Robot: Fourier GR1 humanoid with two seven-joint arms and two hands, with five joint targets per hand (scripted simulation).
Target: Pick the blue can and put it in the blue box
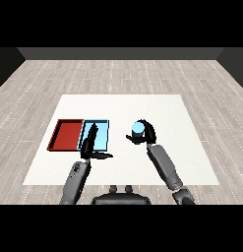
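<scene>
Fingers [148,129] of right hand [145,136] curl round blue can [137,129].

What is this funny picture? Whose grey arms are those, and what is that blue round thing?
Those arms belong to a robot that has two arms like a person. The picture is taken from its head, looking down and forward over a white table, so you see the arms coming in from the bottom corners. Each grey arm ends in a black robot hand. The right robot hand has its fingers curled round a blue can; that is the round thing you saw. The left robot hand holds nothing; its fingers are straight and reach out over the light blue tray. Right beside that tray, further to the left, lies a red tray. The robot's job is to put the can into the blue tray, and the can is not there yet.
</scene>
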